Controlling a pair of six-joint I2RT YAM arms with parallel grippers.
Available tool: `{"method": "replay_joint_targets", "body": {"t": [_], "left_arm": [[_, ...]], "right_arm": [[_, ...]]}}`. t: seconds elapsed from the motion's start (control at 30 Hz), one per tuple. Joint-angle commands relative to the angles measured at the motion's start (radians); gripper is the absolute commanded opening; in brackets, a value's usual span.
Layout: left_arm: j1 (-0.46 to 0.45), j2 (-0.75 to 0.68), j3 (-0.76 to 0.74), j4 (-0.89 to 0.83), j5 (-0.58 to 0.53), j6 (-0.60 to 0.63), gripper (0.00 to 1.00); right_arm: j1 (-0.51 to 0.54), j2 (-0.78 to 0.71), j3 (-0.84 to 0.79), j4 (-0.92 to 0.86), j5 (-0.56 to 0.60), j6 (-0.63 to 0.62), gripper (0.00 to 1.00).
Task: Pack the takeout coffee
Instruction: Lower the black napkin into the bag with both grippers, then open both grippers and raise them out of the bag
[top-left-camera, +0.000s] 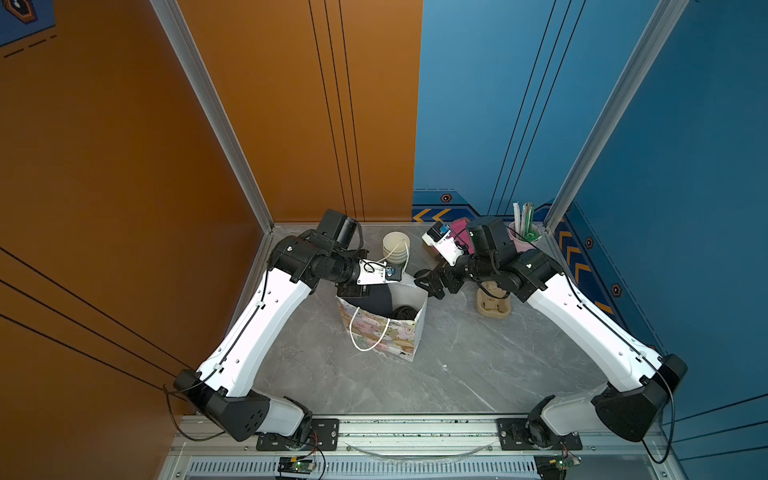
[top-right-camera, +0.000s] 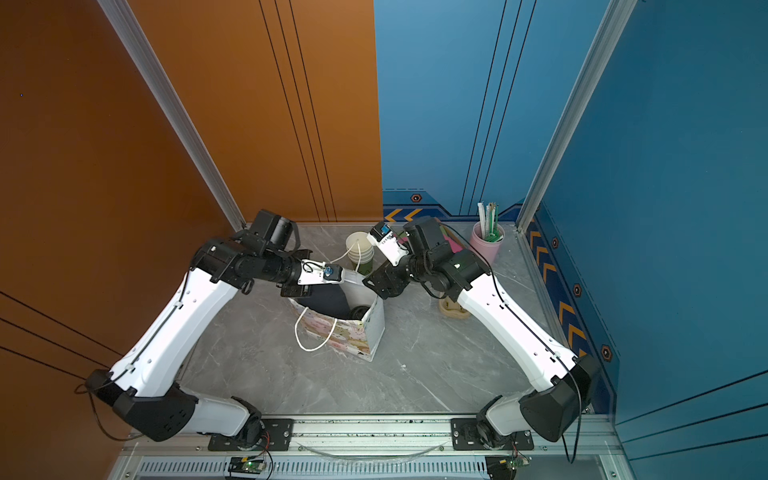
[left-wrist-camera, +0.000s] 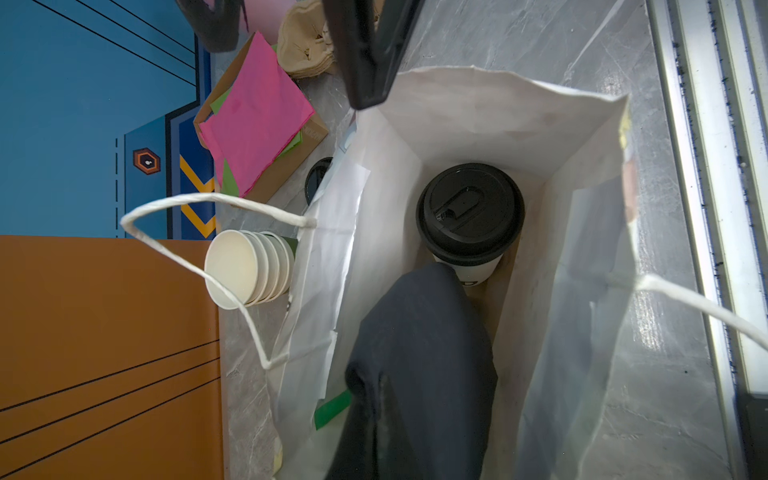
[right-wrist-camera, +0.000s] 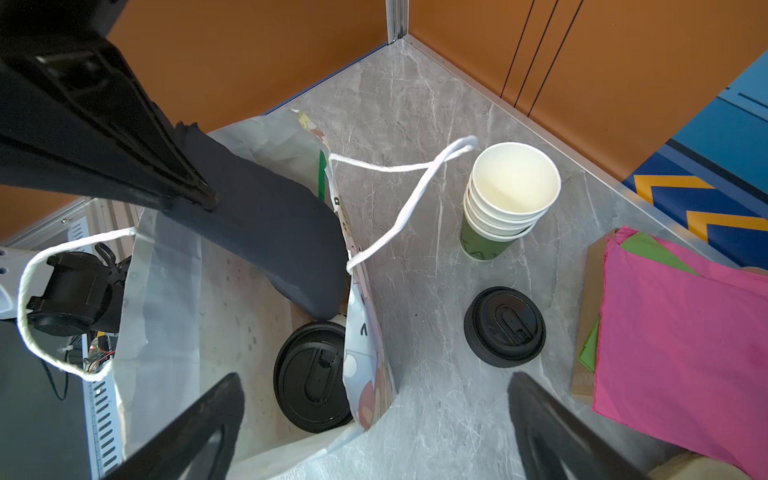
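Observation:
The takeout coffee, a white cup under a black sip lid, stands upright on the floor of a white paper bag with cartoon print on its outside. In both top views only its lid shows through the bag's mouth. My left gripper is shut on a dark grey cloth that reaches down inside the bag, its tip next to the cup. My right gripper hangs open above the bag's far right corner, holding nothing, and its fingers straddle the bag's wall.
A stack of lidless paper cups with a green one lowest stands behind the bag. Loose black lids and pink napkins lie to its right. Brown cup carriers and a pink straw holder sit at the back right.

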Motion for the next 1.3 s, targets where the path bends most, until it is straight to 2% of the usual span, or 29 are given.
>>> {"method": "replay_joint_targets", "body": {"t": [0.0,0.23,0.97,1.1,1.17,1.2,1.27], "left_arm": [[-0.002,0.02,-0.024,-0.035,0.053,0.004,0.0],[0.003,0.049,-0.031,-0.034,0.097,0.002,0.0],[0.002,0.12,-0.05,-0.034,0.088,-0.015,0.01],[0.003,0.125,-0.045,-0.033,0.087,-0.021,0.1],[0.001,0.125,-0.039,-0.032,0.086,-0.024,0.21],[0.002,0.125,-0.035,-0.032,0.085,-0.028,0.31],[0.003,0.121,-0.025,-0.031,0.085,-0.031,0.4]], "right_arm": [[-0.007,-0.022,-0.019,0.013,0.004,0.01,1.0],[-0.012,-0.028,-0.031,0.013,0.004,0.009,1.0],[-0.02,-0.042,-0.062,0.014,0.007,0.007,1.0],[-0.022,-0.045,-0.065,0.014,0.008,0.006,1.0],[-0.021,-0.044,-0.066,0.014,0.007,0.008,1.0],[-0.022,-0.045,-0.067,0.014,0.007,0.007,1.0],[-0.023,-0.047,-0.065,0.015,0.007,0.007,1.0]]}}
